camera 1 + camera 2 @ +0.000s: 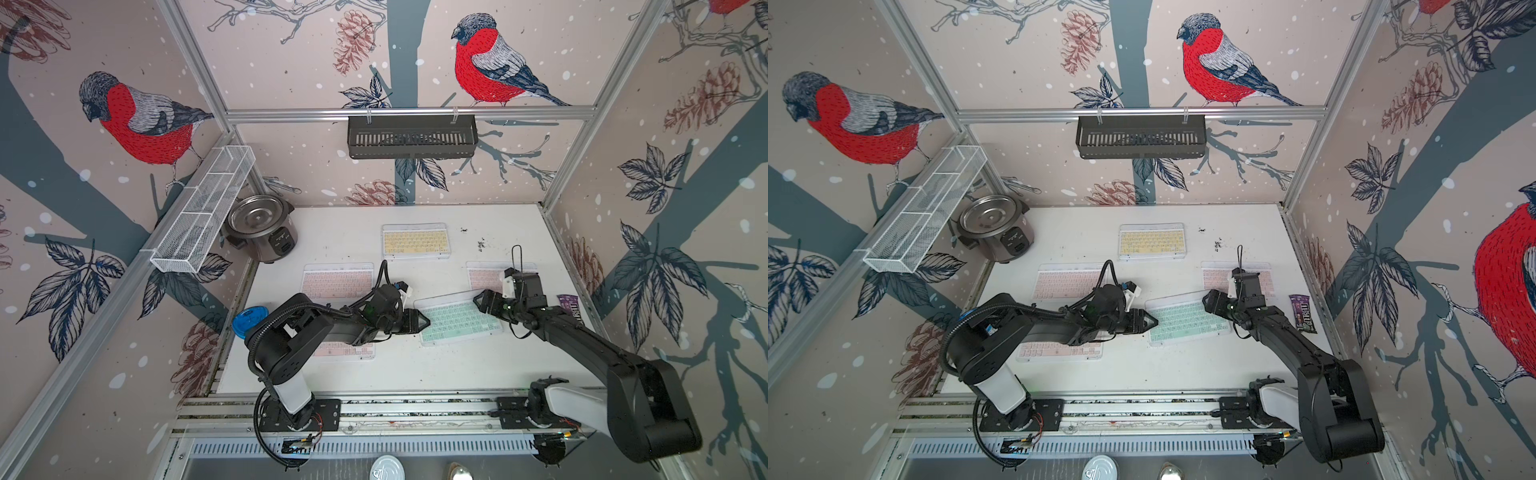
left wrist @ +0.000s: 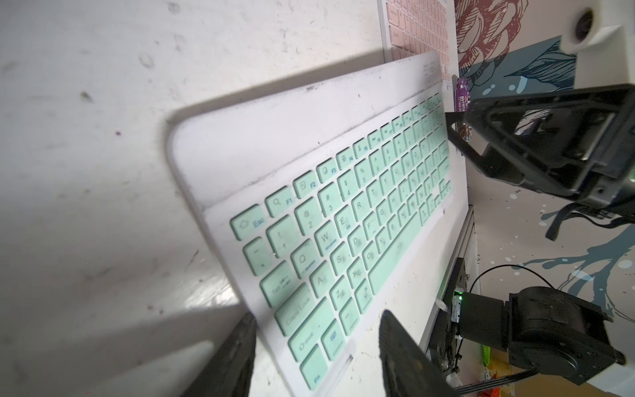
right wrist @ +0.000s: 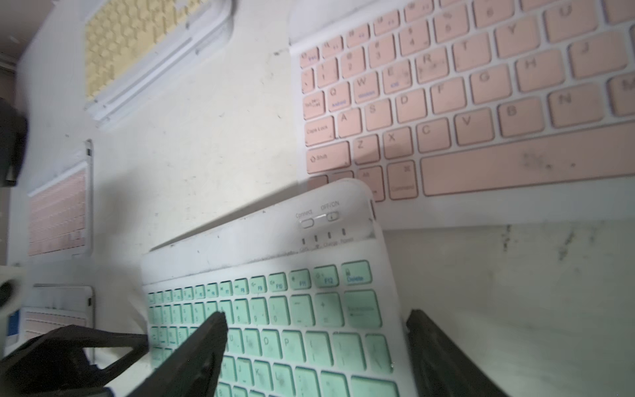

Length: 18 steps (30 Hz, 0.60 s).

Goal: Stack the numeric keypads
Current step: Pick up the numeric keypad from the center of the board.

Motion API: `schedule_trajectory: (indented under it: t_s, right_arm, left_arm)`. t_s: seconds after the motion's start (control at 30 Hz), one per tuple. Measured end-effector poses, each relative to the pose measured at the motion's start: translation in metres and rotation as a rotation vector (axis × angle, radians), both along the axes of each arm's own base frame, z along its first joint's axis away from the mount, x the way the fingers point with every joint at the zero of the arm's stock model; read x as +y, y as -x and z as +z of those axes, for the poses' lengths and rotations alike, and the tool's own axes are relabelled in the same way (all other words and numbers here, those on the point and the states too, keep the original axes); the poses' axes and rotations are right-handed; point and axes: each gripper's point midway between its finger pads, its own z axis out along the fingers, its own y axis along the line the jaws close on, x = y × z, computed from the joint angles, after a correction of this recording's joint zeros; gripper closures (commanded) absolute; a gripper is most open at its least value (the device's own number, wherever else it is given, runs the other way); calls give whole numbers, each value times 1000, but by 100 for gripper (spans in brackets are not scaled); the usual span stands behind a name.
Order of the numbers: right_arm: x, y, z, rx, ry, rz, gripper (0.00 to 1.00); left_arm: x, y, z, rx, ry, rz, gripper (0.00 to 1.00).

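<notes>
Several keyboards lie apart on the white table. The mint green keyboard (image 1: 457, 322) (image 2: 343, 213) is in the middle, raised and tilted, and its far right corner overlaps a pink keyboard (image 3: 481, 103). My left gripper (image 1: 424, 321) (image 2: 319, 316) is turned on its side and part open at the mint keyboard's left end. My right gripper (image 1: 480, 301) (image 3: 316, 315) is open at the keyboard's right end, one finger over the keys and the other past the edge. A yellow keyboard (image 1: 415, 241) lies at the back. Two more pink ones lie at the left (image 1: 336, 282), one partly under my left arm (image 1: 345, 351).
A rice cooker (image 1: 259, 228) stands at the back left corner and a blue lid (image 1: 248, 320) lies at the left edge. A purple candy packet (image 1: 571, 309) lies by the right wall. A white wire basket (image 1: 203, 208) and a black basket (image 1: 411, 137) hang on the walls.
</notes>
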Motion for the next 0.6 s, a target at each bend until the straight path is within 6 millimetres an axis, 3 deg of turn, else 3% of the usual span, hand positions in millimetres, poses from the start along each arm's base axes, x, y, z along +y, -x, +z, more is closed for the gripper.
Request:
schedule_trajectory:
  t_s: [0.27,0.6]
  right_arm:
    - [9,-5,40,-147,-91,28,21]
    - [15,15,39,-109,-122,67,22]
  left_arm:
    - [2,-1,-2,0,-13,9,43]
    - [13,-8,0,-22,-22,45,43]
